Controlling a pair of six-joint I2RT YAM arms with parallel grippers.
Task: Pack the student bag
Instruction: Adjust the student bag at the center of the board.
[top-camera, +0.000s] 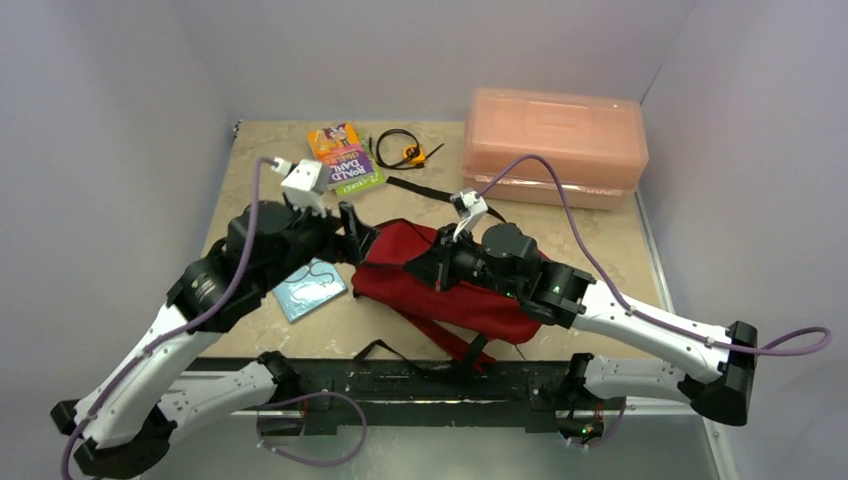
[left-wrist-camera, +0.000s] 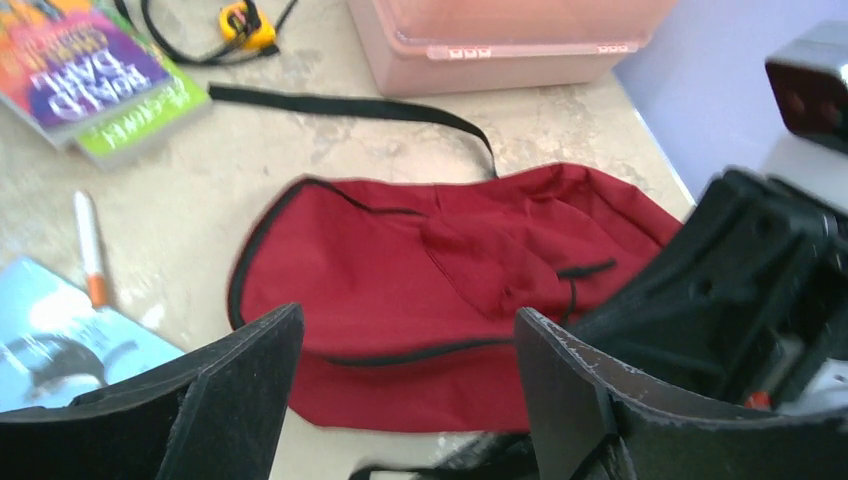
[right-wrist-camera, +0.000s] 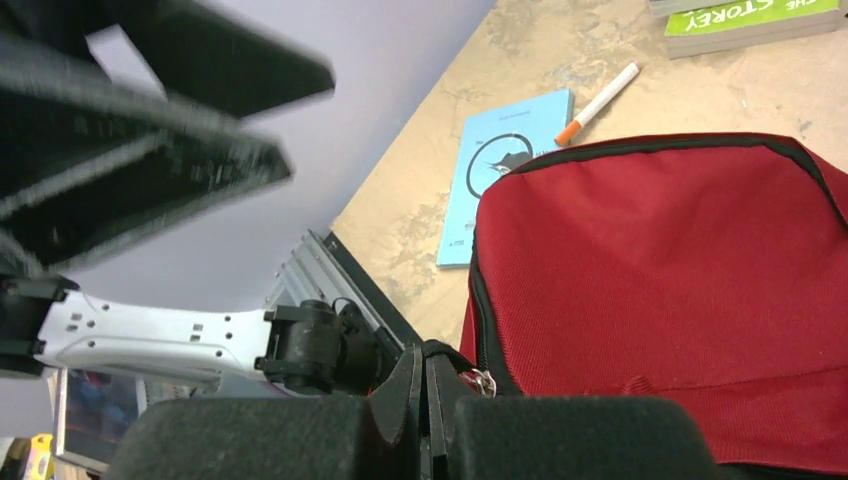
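Top external view: student bag (top-camera: 400, 262) is held up off the table by the right gripper, between both arms, rounded end toward the left arm and straps trailing off the near edge. A Roald Dahl book (top-camera: 343, 158) and a pink plastic box (top-camera: 555, 145) sit behind it. A light blue booklet (top-camera: 310, 288) lies just left of it, with a white pen (left-wrist-camera: 90, 262) near the booklet.

Left gripper (left-wrist-camera: 405, 330) has its jaws spread wide with nothing between them, hovering over the bag's rounded end. Right gripper (right-wrist-camera: 425, 390) has its fingers pressed fully together at the bag's corner, right beside the metal zipper pull (right-wrist-camera: 483, 380). Can't tell whether it is a tab or trim that is nipped between them.

Handling, judged from the pictures:
- The bag is soft red fabric and looks flat and empty, so probably light.
- It is limp and will likely sag, fold and slide on the smooth tabletop rather than hold its shape.
- A broad flat panel gives little to pinch.
- Better holds are the zipper pull, the black piped zipper edge or a strap.
- One gripper would likely need to hold the opening up while the other loads the book, booklet or pen.
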